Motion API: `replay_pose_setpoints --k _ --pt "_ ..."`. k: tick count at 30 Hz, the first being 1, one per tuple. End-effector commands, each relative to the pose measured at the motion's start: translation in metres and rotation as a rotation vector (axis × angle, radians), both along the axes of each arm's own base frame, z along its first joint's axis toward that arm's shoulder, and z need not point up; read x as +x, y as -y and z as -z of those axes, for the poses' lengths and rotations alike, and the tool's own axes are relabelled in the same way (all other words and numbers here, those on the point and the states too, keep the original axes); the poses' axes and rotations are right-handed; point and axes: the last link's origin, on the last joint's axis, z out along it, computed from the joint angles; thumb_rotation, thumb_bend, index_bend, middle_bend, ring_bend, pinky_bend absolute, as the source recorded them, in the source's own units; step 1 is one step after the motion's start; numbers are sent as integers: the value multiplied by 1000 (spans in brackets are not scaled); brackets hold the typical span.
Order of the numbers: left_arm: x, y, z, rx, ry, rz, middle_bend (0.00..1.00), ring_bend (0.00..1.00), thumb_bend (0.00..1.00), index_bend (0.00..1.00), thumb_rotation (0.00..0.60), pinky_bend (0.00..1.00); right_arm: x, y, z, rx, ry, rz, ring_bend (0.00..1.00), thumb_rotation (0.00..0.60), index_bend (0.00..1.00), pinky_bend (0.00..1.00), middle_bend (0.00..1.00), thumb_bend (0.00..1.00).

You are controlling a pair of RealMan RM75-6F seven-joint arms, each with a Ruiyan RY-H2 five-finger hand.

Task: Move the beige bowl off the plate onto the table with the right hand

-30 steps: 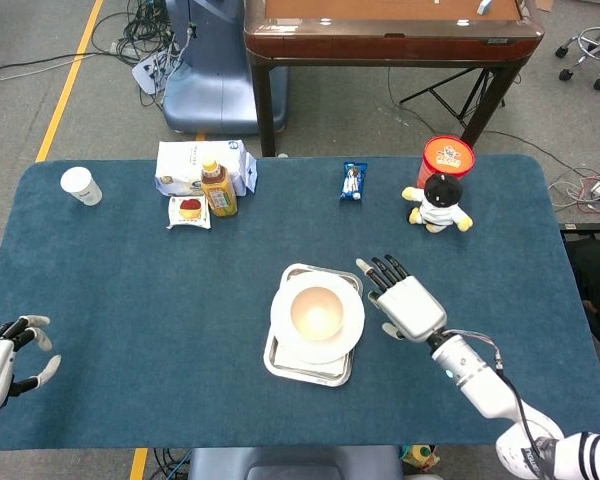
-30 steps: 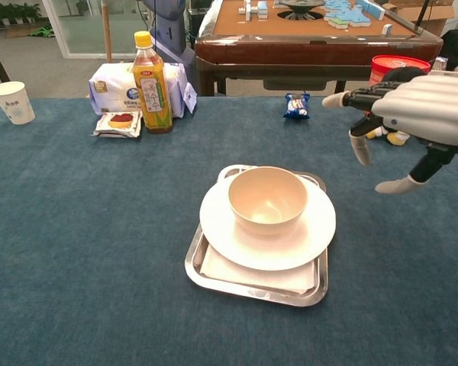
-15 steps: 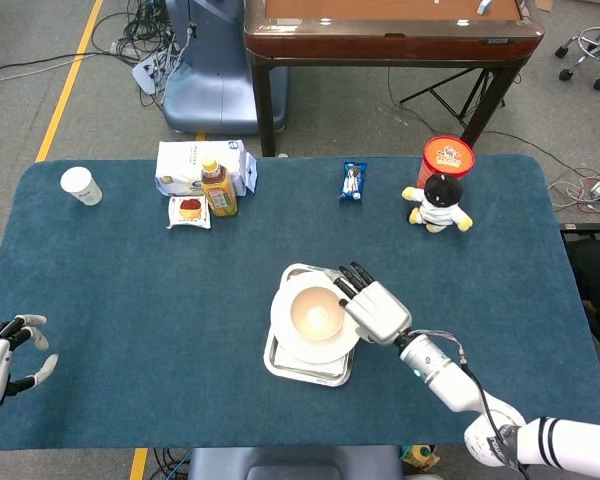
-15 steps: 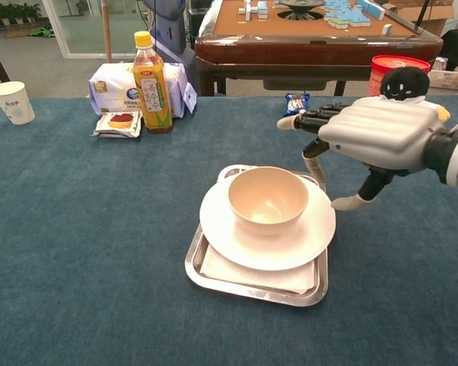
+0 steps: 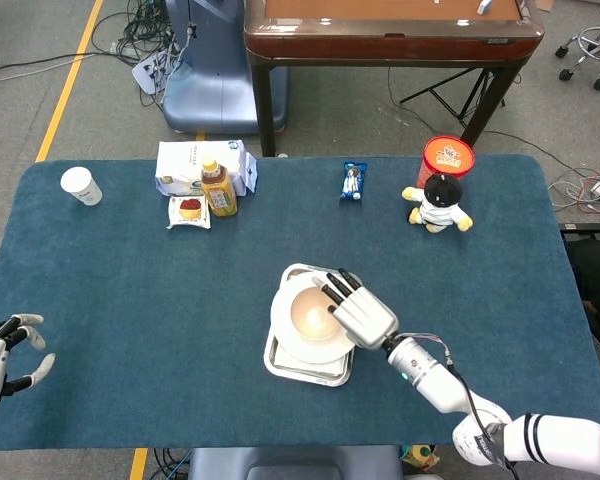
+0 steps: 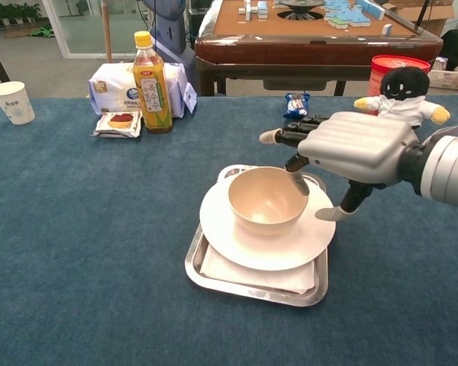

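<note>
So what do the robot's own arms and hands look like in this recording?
The right hand has a silver-grey ribbed back, black fingers and pale tips. Its forearm is a silver cylinder with a small green light, thin cable alongside, then white with black bands. The left hand looks similar: pale shell, dark fingers, light tips.

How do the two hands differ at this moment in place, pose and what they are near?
The right hand is over the middle of the blue table, fingers spread above the beige bowl on the white plate; the left hand sits at the table's near left edge, far from any object. The right hand shows in both views; the left only in the head view, partly cut off. Both hold nothing, with fingers apart.
</note>
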Motion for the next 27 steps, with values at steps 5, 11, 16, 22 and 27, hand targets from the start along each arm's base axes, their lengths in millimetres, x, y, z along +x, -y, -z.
replay_pose_setpoints --k 5,11,16,22,27 --pt "1 0 0 5 1 12 341 343 259 575 600 522 1 -1 6 13 -6 2 0 600 498 16 0 355" --pt "0 0 -1 8 5 10 341 343 259 576 600 522 2 -1 12 19 -12 4 0 600 498 16 0 361" --pt "0 0 -2 9 6 8 341 343 259 576 600 522 4 -2 15 22 -12 1 0 600 497 15 0 389" --pt "0 1 -3 13 7 8 341 343 259 576 600 522 3 -2 16 24 -17 2 0 600 497 16 0 405" --pt "0 1 -5 17 8 5 341 343 259 576 600 522 2 -2 18 29 -26 9 0 600 497 16 0 405"
